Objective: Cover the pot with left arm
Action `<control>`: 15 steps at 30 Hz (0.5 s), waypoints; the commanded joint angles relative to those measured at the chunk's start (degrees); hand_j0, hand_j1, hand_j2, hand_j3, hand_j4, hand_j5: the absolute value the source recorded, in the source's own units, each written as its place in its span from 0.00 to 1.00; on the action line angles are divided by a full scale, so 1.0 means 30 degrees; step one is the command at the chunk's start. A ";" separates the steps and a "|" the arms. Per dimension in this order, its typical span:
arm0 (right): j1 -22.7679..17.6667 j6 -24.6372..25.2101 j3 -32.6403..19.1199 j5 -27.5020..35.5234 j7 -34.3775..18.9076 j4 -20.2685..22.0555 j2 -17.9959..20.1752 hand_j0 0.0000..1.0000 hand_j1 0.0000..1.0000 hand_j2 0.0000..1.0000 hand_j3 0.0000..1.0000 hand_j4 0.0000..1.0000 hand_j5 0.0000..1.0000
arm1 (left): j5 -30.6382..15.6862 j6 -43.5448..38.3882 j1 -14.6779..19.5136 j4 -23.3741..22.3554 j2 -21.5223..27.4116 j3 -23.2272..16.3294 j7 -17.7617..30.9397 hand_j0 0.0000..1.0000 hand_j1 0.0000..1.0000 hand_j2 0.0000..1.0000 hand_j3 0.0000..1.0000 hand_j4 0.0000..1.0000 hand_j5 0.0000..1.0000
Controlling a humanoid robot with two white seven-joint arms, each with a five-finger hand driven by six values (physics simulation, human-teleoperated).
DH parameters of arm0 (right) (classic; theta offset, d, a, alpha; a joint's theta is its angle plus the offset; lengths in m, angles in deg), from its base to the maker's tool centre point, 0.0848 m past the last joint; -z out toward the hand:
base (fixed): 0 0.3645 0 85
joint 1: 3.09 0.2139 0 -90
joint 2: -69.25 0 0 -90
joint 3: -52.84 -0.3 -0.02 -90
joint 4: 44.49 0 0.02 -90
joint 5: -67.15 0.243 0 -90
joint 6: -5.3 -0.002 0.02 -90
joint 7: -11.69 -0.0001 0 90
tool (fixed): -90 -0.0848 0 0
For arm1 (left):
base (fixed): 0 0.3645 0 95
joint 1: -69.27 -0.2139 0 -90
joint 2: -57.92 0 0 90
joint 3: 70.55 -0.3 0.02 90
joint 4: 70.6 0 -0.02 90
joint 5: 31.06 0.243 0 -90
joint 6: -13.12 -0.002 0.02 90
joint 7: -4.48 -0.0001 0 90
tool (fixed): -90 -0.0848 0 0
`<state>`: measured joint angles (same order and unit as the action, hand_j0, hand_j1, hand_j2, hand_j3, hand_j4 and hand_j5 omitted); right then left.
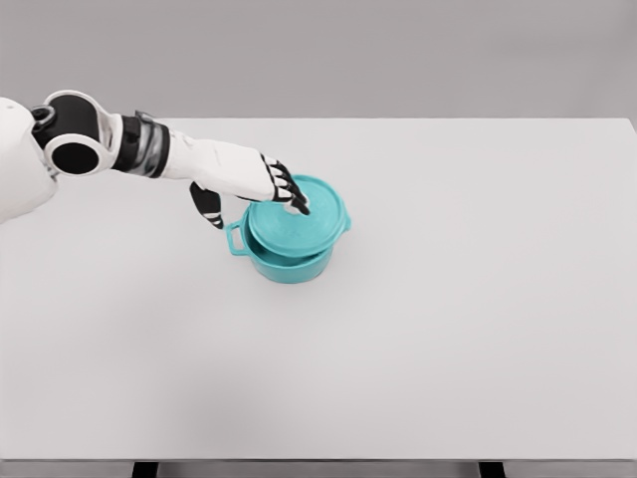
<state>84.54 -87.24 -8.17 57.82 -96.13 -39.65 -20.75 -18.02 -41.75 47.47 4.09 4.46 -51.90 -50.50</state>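
A teal pot [289, 261] with two side handles stands on the white table [448, 299], left of the middle. Its teal lid [299, 227] lies on top of it, shifted a little toward the far right. My left hand [269, 184] reaches in from the left and hovers over the lid's far left part. The fingertips [297, 205] point down at the lid's centre, where the knob is hidden under them. My thumb [208, 205] hangs apart to the left, off the pot. The fingers are close together.
The table's far edge runs behind the pot, and its front edge lies near the bottom of the picture. Two dark table legs [145, 469] show below the front edge.
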 commanded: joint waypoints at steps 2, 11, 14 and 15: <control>0.0000 -0.0003 0.0004 0.0004 -0.0006 -0.0002 0.0003 1.00 1.00 1.00 1.00 1.00 1.00 | -0.0069 -0.0044 0.0000 0.0005 0.0270 -0.0063 -0.0006 1.00 1.00 1.00 1.00 1.00 1.00; 0.0000 -0.0003 0.0004 0.0004 -0.0006 -0.0002 0.0003 1.00 1.00 1.00 1.00 1.00 1.00 | -0.0186 -0.0044 0.0029 0.1322 0.1119 -0.0093 -0.0006 1.00 1.00 1.00 1.00 1.00 1.00; 0.0000 -0.0003 0.0004 0.0004 -0.0006 -0.0002 0.0003 1.00 1.00 1.00 1.00 1.00 1.00 | -0.0215 -0.0044 0.0058 0.2143 0.1295 -0.0093 -0.0006 1.00 1.00 1.00 1.00 1.00 1.00; 0.0000 -0.0003 0.0004 0.0004 -0.0006 -0.0002 0.0003 1.00 1.00 1.00 1.00 1.00 1.00 | -0.0215 -0.0044 0.0029 0.2202 0.1295 -0.0093 -0.0006 1.00 1.00 1.00 1.00 1.00 1.00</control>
<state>84.54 -87.24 -8.17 57.82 -96.13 -39.66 -20.75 -18.36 -41.75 47.56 9.46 7.89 -52.25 -50.50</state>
